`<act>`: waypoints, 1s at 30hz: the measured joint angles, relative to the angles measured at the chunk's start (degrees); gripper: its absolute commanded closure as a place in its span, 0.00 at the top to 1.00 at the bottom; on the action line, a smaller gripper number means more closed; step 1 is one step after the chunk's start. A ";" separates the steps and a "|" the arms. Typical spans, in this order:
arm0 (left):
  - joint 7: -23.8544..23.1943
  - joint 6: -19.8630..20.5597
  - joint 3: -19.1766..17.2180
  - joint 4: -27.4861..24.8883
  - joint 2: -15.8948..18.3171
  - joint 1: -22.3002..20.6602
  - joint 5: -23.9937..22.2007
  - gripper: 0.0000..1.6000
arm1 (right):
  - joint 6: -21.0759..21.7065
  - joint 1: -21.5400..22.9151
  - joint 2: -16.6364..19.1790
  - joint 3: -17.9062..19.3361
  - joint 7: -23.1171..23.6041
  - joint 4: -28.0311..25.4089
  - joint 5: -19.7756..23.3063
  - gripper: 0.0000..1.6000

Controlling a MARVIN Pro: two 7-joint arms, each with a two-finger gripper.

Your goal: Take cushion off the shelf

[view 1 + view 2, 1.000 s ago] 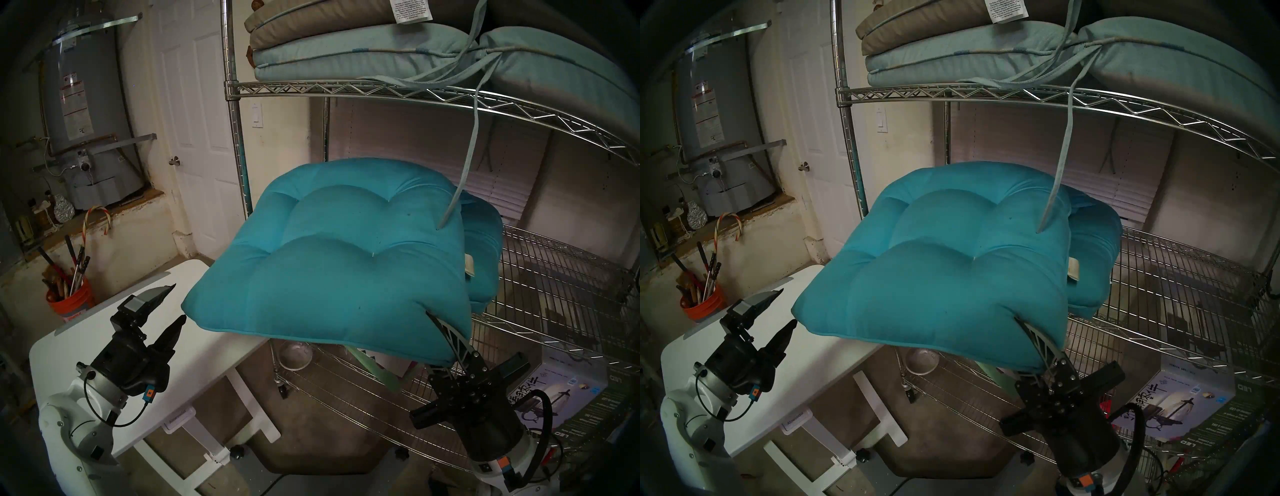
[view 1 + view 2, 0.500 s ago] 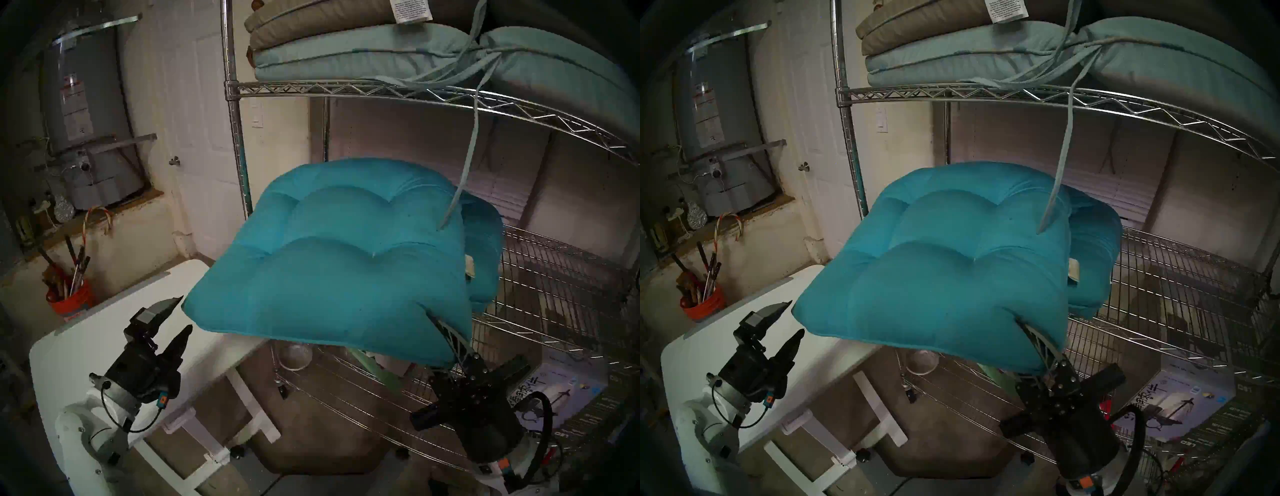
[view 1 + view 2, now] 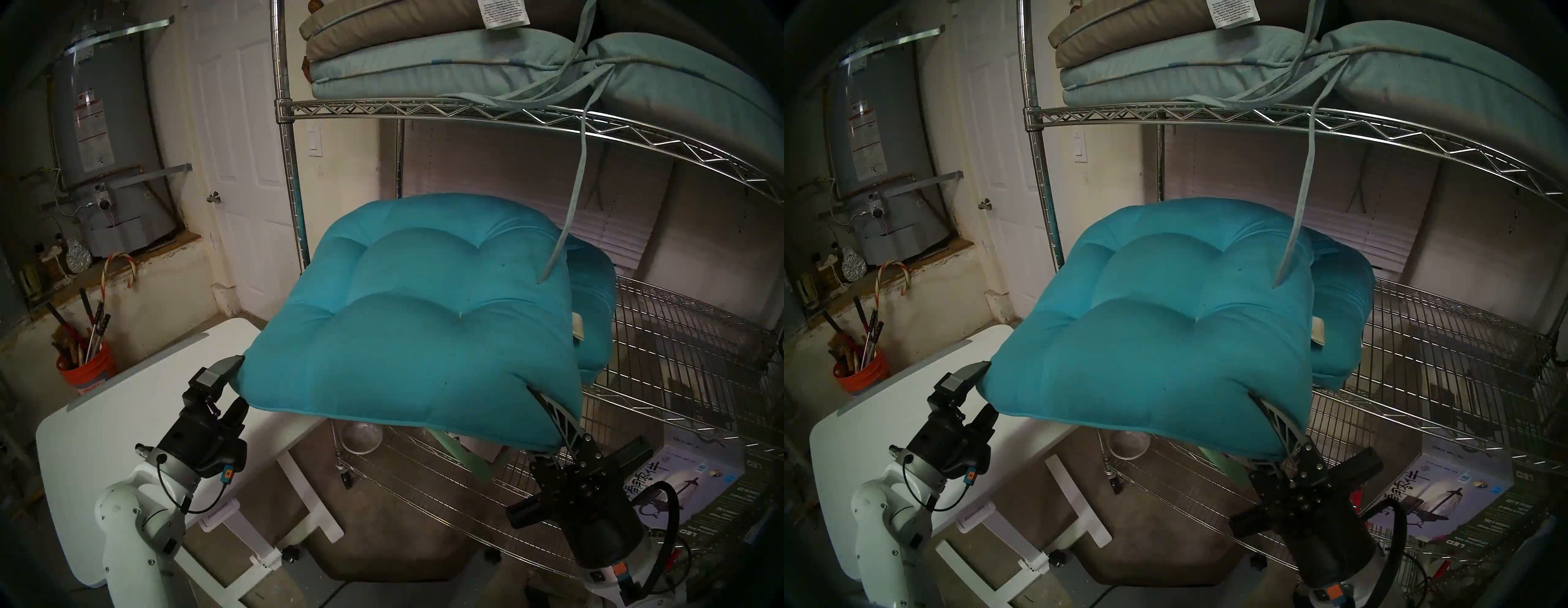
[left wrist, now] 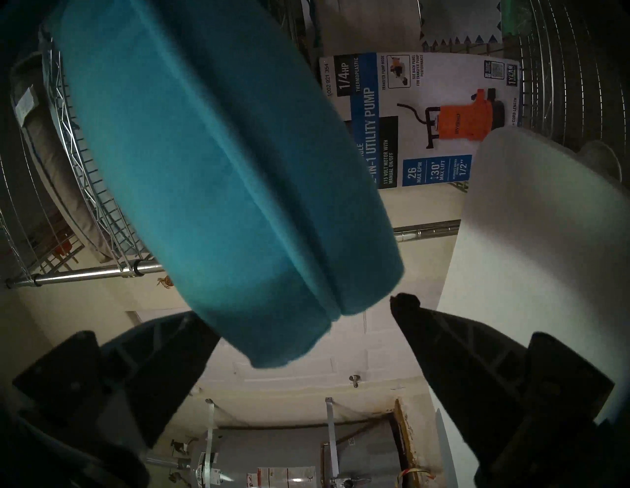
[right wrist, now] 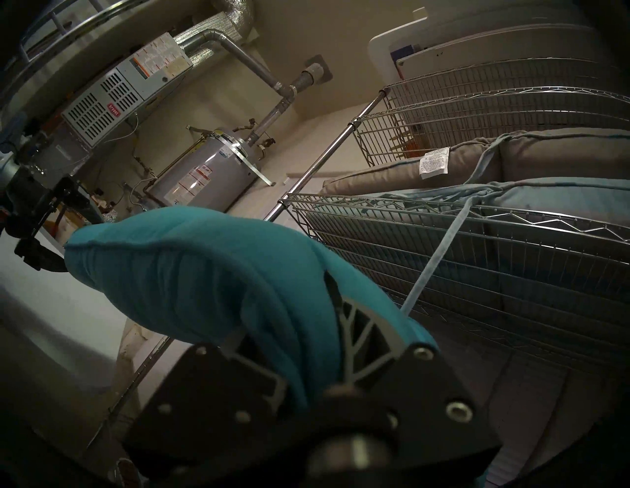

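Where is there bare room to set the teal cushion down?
The white table top is bare beside the left hand. The wire shelf tier right of the second teal cushion is bare. Crowded: top tier, stacked cushions.

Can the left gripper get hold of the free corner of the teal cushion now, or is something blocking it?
Probably yes. The left gripper is open and the teal cushion corner already sits between its fingers; nothing blocks it. The right gripper holds the other corner.

head pair overlooking, wrist views close
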 measured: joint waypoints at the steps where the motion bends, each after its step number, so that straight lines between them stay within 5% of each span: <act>1: 0.73 0.66 0.72 0.20 0.21 -0.27 0.74 1.00 | 0.00 0.05 -0.02 0.22 -0.07 0.00 0.00 0.00; 16: 12.30 14.09 11.24 2.49 1.49 0.26 7.63 1.00 | 0.01 1.98 -0.33 2.01 -1.72 0.00 0.09 0.00; 17: 13.10 15.06 12.32 2.50 1.49 0.99 7.35 0.00 | 0.01 2.23 -0.36 1.99 -1.98 0.00 0.11 0.00; 30: 19.69 19.71 15.56 0.10 0.49 7.85 4.07 0.00 | 0.01 3.92 -0.50 1.20 -4.06 -0.01 0.02 0.00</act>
